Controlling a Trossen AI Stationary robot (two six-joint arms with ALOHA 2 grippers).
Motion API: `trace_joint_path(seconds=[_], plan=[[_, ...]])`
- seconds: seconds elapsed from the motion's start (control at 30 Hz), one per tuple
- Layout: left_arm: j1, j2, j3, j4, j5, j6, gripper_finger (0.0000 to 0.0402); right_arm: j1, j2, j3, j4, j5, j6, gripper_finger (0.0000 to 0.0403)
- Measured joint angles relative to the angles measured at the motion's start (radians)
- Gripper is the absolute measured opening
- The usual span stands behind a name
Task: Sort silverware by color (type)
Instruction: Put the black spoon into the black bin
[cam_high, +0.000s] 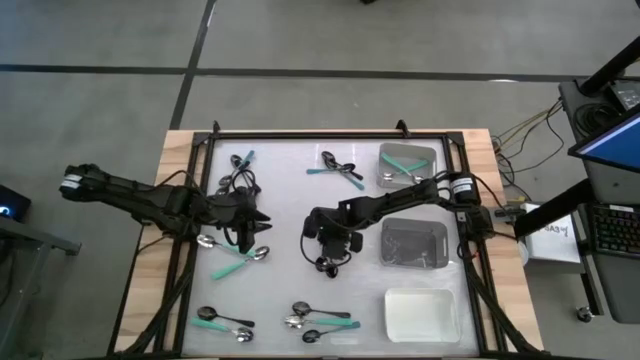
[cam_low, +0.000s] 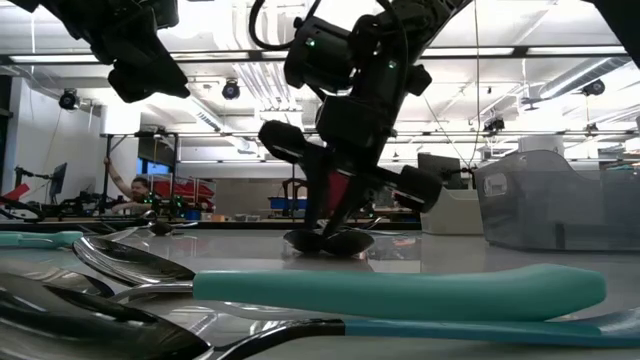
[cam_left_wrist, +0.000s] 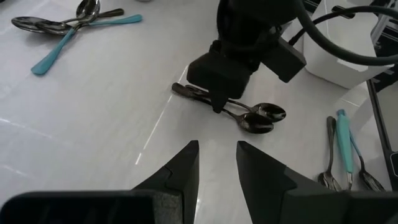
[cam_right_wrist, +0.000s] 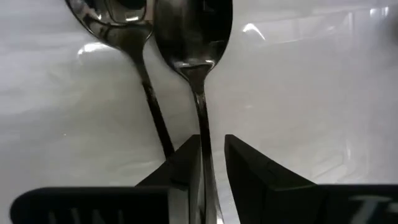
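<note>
Two dark spoons (cam_right_wrist: 186, 37) lie side by side on the white table near its middle (cam_high: 327, 266). My right gripper (cam_right_wrist: 212, 138) points down over them, slightly open, with one spoon's handle (cam_right_wrist: 200, 106) running between its fingers; in the left wrist view it (cam_left_wrist: 216, 106) stands over the middle of the handles. My left gripper (cam_left_wrist: 217, 146) hovers open and empty to the left (cam_high: 262, 222). More silverware lies in small groups around the table. My right gripper straddles the handle (cam_right_wrist: 203, 155) of one dark spoon from above, its fingers lying along the handle's two sides. A strip of table shows between the handle and one finger (cam_right_wrist: 239, 162). Whether the other finger touches the handle, I cannot tell. The spoon lies flat on the table.
A clear tray (cam_high: 432, 152) at the far right holds teal-handled spoons. A grey tray (cam_high: 440, 240) and a white tray (cam_high: 422, 312) stand along the right side. Spoon groups lie at the far left (cam_high: 240, 168), far middle (cam_high: 335, 168), left (cam_high: 235, 255) and near edge (cam_high: 222, 320), (cam_high: 320, 322).
</note>
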Motion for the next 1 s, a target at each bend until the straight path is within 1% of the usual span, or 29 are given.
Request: trace_joint_path(seconds=[0.27, 0.53, 0.73, 1.0], plan=[[0.000, 0.000, 0.000, 0.000, 0.000, 0.000, 0.0090, 0.000, 0.006, 0.004, -0.010, -0.004, 0.010, 0.0066], [0.000, 0.000, 0.000, 0.001, -0.003, -0.008, 0.0090, 0.000, 0.046, 0.014, -0.050, -0.008, 0.010, 0.0065], [0.000, 0.000, 0.000, 0.001, -0.003, -0.008, 0.0090, 0.000, 0.056, 0.061, -0.108, -0.008, 0.015, 0.0058], [0.000, 0.000, 0.000, 0.001, -0.003, -0.008, 0.0090, 0.001, 0.066, 0.178, -0.257, -0.006, 0.037, 0.0044]])
